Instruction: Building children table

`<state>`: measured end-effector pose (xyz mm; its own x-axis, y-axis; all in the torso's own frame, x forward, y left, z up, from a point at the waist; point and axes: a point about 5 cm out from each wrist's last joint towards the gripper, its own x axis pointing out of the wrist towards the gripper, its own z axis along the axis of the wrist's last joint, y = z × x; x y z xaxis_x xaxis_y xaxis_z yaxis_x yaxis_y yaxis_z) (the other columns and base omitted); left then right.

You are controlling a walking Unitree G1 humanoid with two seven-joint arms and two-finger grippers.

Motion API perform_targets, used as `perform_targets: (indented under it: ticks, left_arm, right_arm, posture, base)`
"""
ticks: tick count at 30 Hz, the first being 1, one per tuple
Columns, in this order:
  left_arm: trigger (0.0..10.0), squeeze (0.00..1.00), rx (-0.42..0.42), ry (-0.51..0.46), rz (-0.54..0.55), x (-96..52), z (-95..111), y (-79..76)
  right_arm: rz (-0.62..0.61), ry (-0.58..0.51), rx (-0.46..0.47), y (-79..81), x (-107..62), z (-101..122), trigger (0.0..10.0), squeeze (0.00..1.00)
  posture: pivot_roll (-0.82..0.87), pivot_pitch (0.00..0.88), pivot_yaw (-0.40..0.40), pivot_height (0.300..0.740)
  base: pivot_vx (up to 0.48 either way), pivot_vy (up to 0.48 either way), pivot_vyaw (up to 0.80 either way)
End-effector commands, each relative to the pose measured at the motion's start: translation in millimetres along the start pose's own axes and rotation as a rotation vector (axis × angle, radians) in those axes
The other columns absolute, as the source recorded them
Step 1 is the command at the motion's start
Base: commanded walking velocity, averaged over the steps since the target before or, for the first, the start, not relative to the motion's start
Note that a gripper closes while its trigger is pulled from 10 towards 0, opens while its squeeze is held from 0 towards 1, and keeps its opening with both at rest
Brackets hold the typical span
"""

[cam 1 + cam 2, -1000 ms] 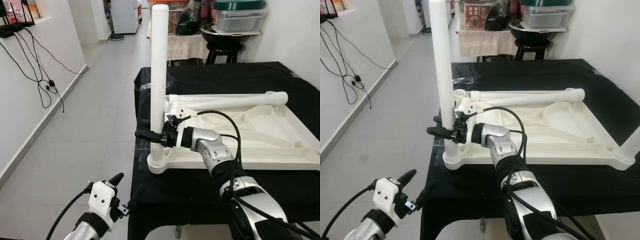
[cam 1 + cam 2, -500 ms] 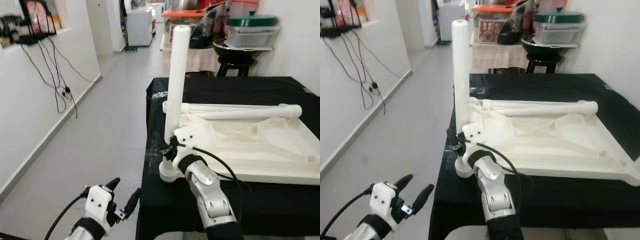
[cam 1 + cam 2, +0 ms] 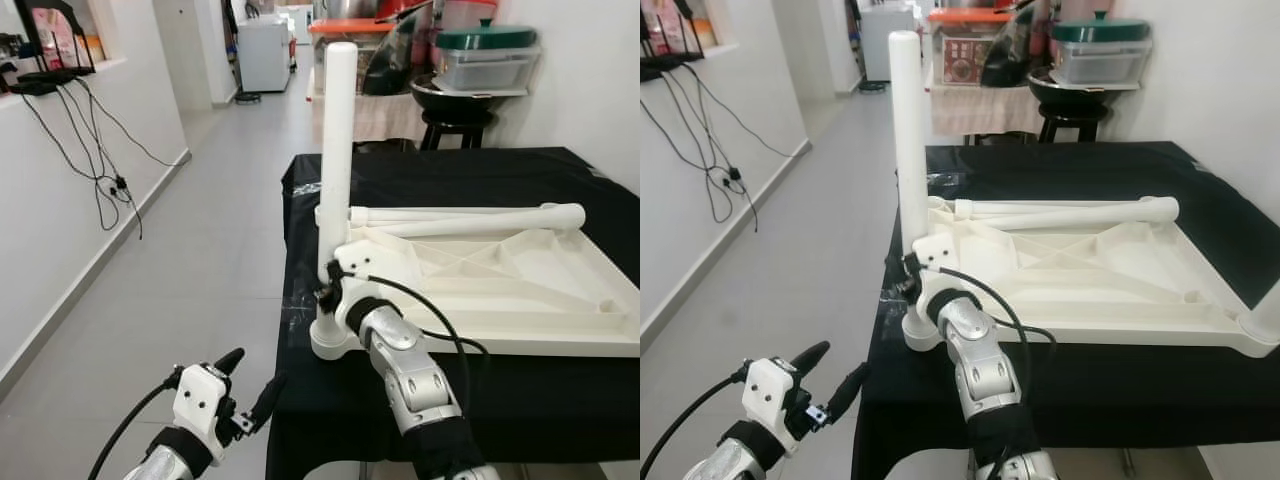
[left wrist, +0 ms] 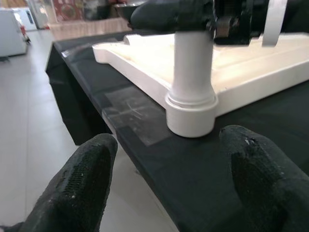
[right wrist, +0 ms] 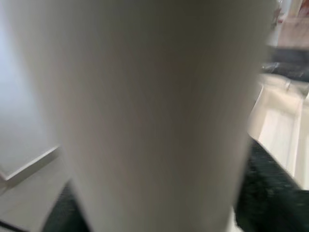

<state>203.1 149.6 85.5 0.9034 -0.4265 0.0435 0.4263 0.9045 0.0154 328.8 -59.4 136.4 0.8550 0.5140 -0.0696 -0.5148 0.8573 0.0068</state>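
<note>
The left gripper [image 3: 245, 380] is held a little above table height, off the near left corner of the surface [image 3: 470, 170], which is draped in black cloth. Its two black fingers [image 4: 87, 179] are spread wide with nothing between them. In the left wrist view they frame the round socket [image 4: 190, 113] at the foot of the upright leg [image 3: 336, 150], which stands well apart from them on the cloth; the arm behind them is cut off at the frame edge.

Just right of that, the leg rises from the near left corner of the upturned white tabletop [image 3: 500, 280]. The right gripper [image 3: 326, 290] sits low against the leg, close above the socket. Its fingers are mostly hidden behind the wrist and the leg in the head views. In the right wrist view the leg [image 5: 145, 116] is a blurred white mass with dark finger shapes [image 5: 263, 193] on either side of it, so they appear closed around it, though the contact itself is hard to make out.

Farther right, a second leg [image 3: 470, 215] lies flat along the far rim of the tabletop, well apart from both grippers. In the right eye view a third leg [image 3: 1265, 315] at the near right corner is cut off by the frame edge.
</note>
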Motion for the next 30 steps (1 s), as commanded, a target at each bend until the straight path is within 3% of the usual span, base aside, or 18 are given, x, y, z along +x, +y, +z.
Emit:
perform_targets:
  ticks: [1,4,5,6,8,16,17,24,30]
  left_arm:
    - [10.0,0.0,-0.002,0.022,0.005,-0.7,-4,1.6]
    - [10.0,0.0,-0.004,0.021,0.004,0.0,-4,1.1]
    - [10.0,0.0,-0.008,0.018,0.003,1.5,-4,0.0]
    - [10.0,0.0,-0.011,0.016,0.002,2.7,-4,-1.0]
    - [10.0,0.0,-0.013,0.013,0.002,3.8,-4,-1.9]
    - [10.0,0.0,-0.013,0.012,0.003,4.4,-4,-2.0]
    - [10.0,0.0,-0.012,0.012,0.005,4.0,-4,-1.7]
    - [10.0,0.0,-0.011,0.015,0.006,2.3,-4,-1.6]
    - [10.0,0.0,-0.015,0.016,0.003,1.2,-4,-3.4]
  right_arm:
    - [0.011,-0.007,0.012,0.6,2.8,3,10.0,1.0]
    - [0.047,-0.026,0.009,0.8,5.5,7,10.0,1.0]
    - [0.305,-0.075,-0.04,1.3,12.0,23,10.0,0.0]
    - [0.488,-0.103,-0.082,0.2,13.5,36,10.0,0.0]
    - [0.662,-0.122,-0.127,-2.2,12.6,49,10.0,0.0]
    - [0.757,-0.109,-0.081,-7.0,18.4,54,10.0,0.0]
    - [0.776,-0.086,-0.06,-8.1,24.6,55,0.0,0.0]
    - [0.799,-0.058,-0.016,-15.1,28.5,49,0.0,0.0]
    - [0.63,-0.051,-0.048,-38.7,17.4,32,0.0,0.0]
  posture:
    - [0.01,0.0,0.015,0.74]
    - [0.0,0.0,0.017,0.74]
    - [0.01,0.0,0.006,0.74]
    - [0.01,0.0,0.003,0.74]
    - [0.01,0.0,0.003,0.74]
    - [0.02,0.0,0.0,0.74]
    - [0.04,0.0,-0.001,0.74]
    - [0.03,0.0,0.007,0.74]
    - [0.03,0.0,0.011,0.74]
  base:
    - [0.0,0.0,0.0]
    - [0.0,0.0,0.0]
    - [0.0,0.0,0.0]
    - [0.0,0.0,0.0]
    - [0.0,0.0,0.0]
    - [0.0,0.0,0.0]
    - [0.0,0.0,0.0]
    - [0.0,0.0,0.0]
    - [0.0,0.0,0.0]
